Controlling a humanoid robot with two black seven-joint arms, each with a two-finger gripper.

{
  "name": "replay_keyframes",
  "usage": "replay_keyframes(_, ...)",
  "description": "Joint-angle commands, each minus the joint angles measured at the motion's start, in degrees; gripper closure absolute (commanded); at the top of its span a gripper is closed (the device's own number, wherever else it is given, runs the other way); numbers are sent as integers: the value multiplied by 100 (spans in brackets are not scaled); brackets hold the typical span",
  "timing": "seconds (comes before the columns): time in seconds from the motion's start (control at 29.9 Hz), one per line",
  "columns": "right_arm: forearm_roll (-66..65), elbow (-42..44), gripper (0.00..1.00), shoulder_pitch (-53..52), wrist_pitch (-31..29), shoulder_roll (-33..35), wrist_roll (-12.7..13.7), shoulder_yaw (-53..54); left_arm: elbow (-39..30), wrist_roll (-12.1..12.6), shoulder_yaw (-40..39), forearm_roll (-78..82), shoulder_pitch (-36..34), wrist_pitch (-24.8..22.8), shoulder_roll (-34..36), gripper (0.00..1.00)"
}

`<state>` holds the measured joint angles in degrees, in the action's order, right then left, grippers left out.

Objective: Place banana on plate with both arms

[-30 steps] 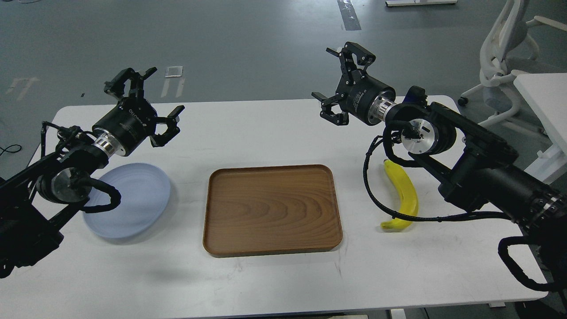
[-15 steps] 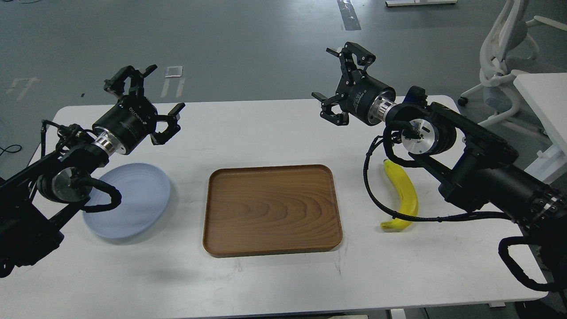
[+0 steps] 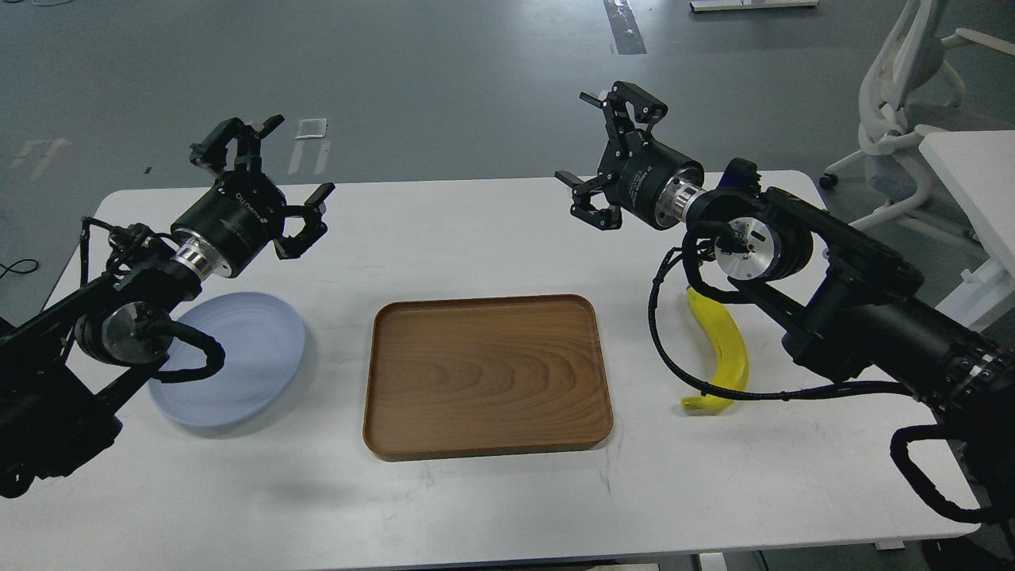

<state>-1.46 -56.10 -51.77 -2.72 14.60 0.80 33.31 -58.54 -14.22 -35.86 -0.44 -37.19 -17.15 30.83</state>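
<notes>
The yellow banana (image 3: 725, 349) lies on the white table at the right, partly behind my right arm's cable. The pale blue plate (image 3: 246, 361) lies at the left, its left part hidden by my left arm. My left gripper (image 3: 266, 170) is open and empty, raised above the table behind the plate. My right gripper (image 3: 607, 155) is open and empty, raised above the table's far side, up and left of the banana.
A rectangular brown wooden tray (image 3: 488, 373) lies empty in the middle, between plate and banana. The white table (image 3: 476, 230) ends just behind the grippers. A white office chair (image 3: 904, 95) and another white table (image 3: 975, 182) stand at the far right.
Both grippers have shifted slightly: the left one a little right, the right one a little down. Banana, plate and tray have not moved.
</notes>
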Motion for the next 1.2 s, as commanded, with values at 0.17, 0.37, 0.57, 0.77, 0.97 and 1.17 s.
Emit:
replay_keyframes(0.17,-3,231,0,-123,0,-45,8,-9,80,7,0,-9,-33,106,-7,2)
replay_keyframes(0.37,5,741,0,-343,-79,-238,69,-9,352,7,0,9,-148,221,-235,2)
replay_keyframes(0.57,5,803,0,-387,-97,-291,175,-35,353,-2,87,166,-174,282,-323,2)
replay_keyframes(0.77,5,803,0,-352,-88,-308,166,-203,46,-99,264,2413,-367,1582,-244,2)
replay_keyframes(0.97,5,803,0,-325,-88,-344,131,-194,-754,-72,377,5716,-438,2690,370,2)
replay_keyframes(1.17,5,803,0,-325,-88,-309,104,-194,-799,-19,1227,7344,-402,3874,792,2)
